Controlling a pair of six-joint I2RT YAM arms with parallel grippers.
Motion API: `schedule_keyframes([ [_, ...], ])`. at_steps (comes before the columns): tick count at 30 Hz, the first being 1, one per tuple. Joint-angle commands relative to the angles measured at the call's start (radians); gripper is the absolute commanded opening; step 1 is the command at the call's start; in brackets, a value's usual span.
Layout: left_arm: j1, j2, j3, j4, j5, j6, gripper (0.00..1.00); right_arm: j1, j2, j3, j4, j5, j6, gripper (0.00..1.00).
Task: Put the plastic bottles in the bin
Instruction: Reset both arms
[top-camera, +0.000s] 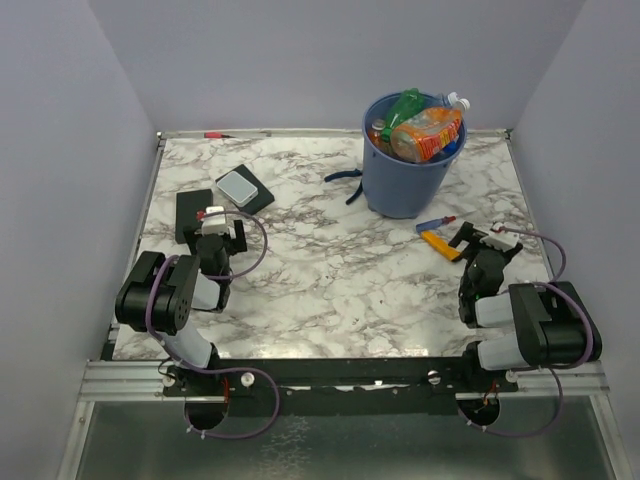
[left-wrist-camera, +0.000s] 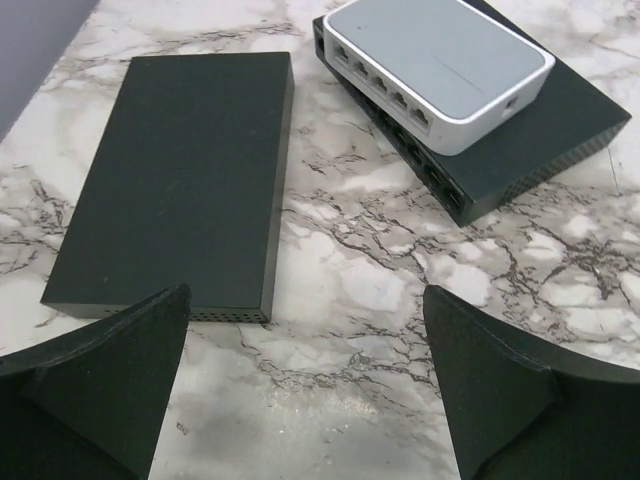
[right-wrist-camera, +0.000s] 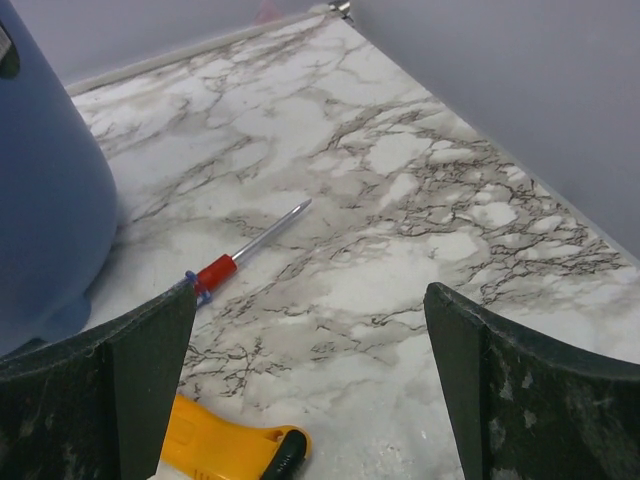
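Note:
The blue bin (top-camera: 405, 170) stands at the back right of the marble table, and its side (right-wrist-camera: 45, 190) fills the left of the right wrist view. Several plastic bottles (top-camera: 425, 133) are piled in it above the rim, among them a green one (top-camera: 402, 105) and an orange-tinted one. My left gripper (top-camera: 220, 235) is low at the near left, open and empty over bare marble (left-wrist-camera: 305, 300). On the near right my right gripper (top-camera: 487, 245) is open and empty too (right-wrist-camera: 310, 300).
A flat black slab (left-wrist-camera: 180, 180) lies just ahead of the left fingers. Beside it a white and grey box sits on a black box (left-wrist-camera: 450, 80). A blue-handled screwdriver (right-wrist-camera: 235, 260) and a yellow tool (right-wrist-camera: 225, 445) lie by the right gripper. Black pliers (top-camera: 345, 182) rest left of the bin.

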Motion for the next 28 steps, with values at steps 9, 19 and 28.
schedule_keyframes([
  [9,0.054,0.04,-0.046,0.216,0.233,0.031,0.99,-0.017,0.168,0.107,0.084,-0.19,-0.062,1.0],
  [19,0.065,0.035,-0.013,0.15,0.217,0.001,0.99,-0.021,0.169,0.122,0.028,-0.2,-0.064,1.0],
  [28,0.055,0.038,-0.01,0.148,0.192,0.003,0.99,-0.021,0.171,0.123,0.029,-0.201,-0.062,1.0],
])
